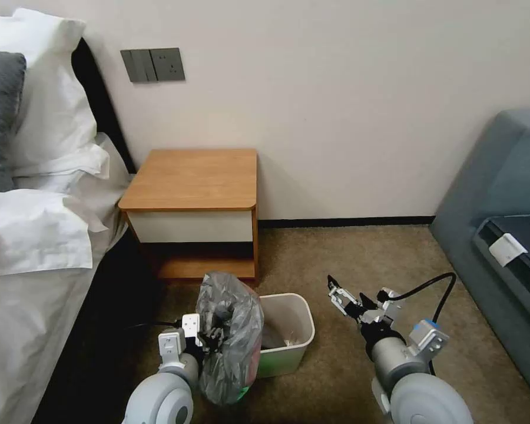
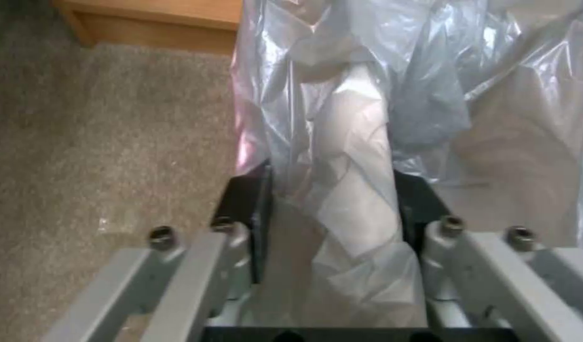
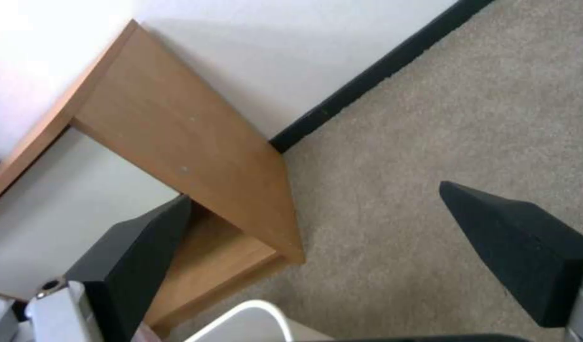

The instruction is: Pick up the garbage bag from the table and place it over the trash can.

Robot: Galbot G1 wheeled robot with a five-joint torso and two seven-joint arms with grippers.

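Beige carpet (image 1: 335,259) spreads before your small orange-brown wooden nightstand (image 1: 194,176), and just in front of it stands the cream-beige rectangular plastic trash can (image 1: 288,347). Your left gripper (image 1: 212,337) is clamped on the crinkly translucent grey plastic garbage bag (image 1: 229,335), which hangs bunched against the can's left rim. Your right gripper (image 1: 350,297) hovers to the can's right, arm reaching forward, black pads (image 3: 519,247) spread apart.

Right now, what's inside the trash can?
The trash can looks mostly bare inside, with a little pale debris at the bottom. Its left part is hidden by the garbage bag held in the left hand.
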